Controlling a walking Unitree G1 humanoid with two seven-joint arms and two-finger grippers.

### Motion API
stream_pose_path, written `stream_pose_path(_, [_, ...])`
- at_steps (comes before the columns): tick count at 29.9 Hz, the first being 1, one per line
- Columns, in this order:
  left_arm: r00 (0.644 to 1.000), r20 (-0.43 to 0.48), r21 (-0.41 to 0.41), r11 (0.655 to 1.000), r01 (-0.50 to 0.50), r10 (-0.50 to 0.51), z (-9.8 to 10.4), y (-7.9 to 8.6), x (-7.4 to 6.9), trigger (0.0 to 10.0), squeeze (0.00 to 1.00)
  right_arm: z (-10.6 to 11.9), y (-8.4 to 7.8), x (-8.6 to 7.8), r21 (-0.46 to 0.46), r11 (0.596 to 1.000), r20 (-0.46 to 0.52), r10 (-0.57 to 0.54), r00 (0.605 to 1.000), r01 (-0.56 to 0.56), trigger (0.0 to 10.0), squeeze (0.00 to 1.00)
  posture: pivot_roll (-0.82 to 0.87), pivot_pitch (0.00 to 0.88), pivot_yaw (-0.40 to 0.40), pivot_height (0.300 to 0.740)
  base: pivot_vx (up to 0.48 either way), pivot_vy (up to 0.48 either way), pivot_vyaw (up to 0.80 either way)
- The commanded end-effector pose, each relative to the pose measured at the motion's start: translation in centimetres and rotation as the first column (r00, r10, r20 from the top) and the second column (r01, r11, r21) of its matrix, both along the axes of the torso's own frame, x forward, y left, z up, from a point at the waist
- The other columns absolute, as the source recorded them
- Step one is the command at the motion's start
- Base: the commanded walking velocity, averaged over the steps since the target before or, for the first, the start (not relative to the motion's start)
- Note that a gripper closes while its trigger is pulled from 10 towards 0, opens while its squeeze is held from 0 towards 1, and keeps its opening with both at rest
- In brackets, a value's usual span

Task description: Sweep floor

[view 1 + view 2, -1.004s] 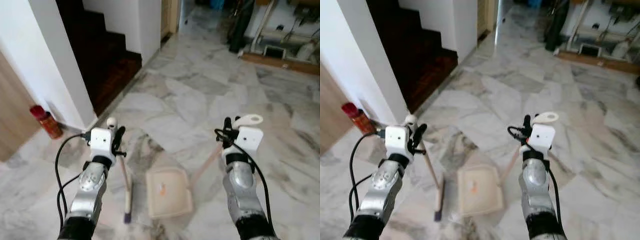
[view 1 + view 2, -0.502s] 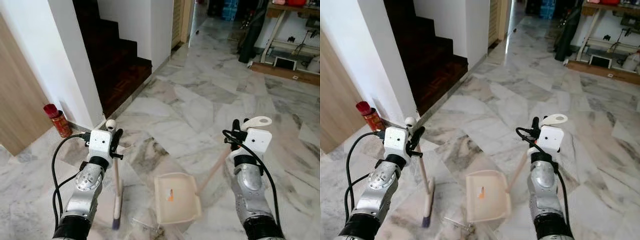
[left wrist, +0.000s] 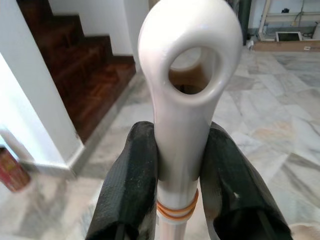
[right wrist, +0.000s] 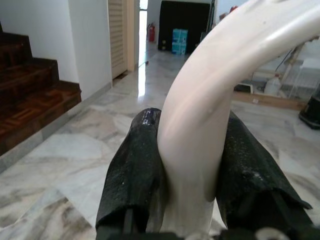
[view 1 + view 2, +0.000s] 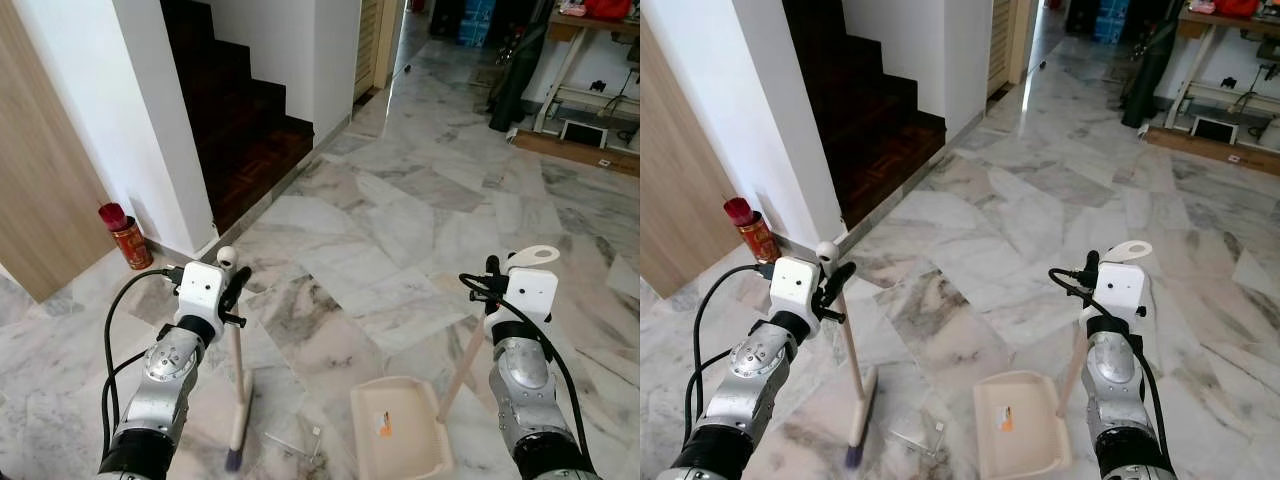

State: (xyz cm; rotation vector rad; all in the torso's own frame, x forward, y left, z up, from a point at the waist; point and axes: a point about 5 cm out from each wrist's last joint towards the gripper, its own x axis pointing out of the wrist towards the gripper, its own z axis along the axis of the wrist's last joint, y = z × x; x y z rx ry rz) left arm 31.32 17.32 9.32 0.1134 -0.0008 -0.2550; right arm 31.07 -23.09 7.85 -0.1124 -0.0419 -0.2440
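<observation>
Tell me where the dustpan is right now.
The dustpan sits on the marble floor low in the head views, right of centre. The right gripper holds its handle, and the broom stands to its left.

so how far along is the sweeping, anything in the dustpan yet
Both tools are gripped: the left hand is shut on the broom handle, the right hand on the dustpan handle. Broom head and pan rest apart on the marble floor. A small orange mark sits in the pan, whether litter or a label is unclear. A few bits of debris lie between them, so gathering those is left.
</observation>
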Motion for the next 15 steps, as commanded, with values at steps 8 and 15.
stream_pose_path(8, [1.000, 0.026, -0.010, 1.000, -0.015, 0.015, 1.1, 1.6, 0.2, 10.0, 0.00, 0.2, 0.2, 0.9, -0.021, 1.000, 0.007, 0.016, 1.000, -0.016, 10.0, 0.00, 0.08, 0.000, -0.054, 0.740, 0.000, 0.000, 0.00])
stream_pose_path(15, [0.998, 0.060, -0.008, 1.000, -0.011, 0.011, 2.5, 1.9, -0.1, 10.0, 0.00, 0.6, 0.1, 1.4, -0.045, 0.998, 0.008, 0.033, 0.999, -0.033, 10.0, 0.00, 0.13, 0.056, -0.054, 0.740, 0.000, 0.000, 0.00])
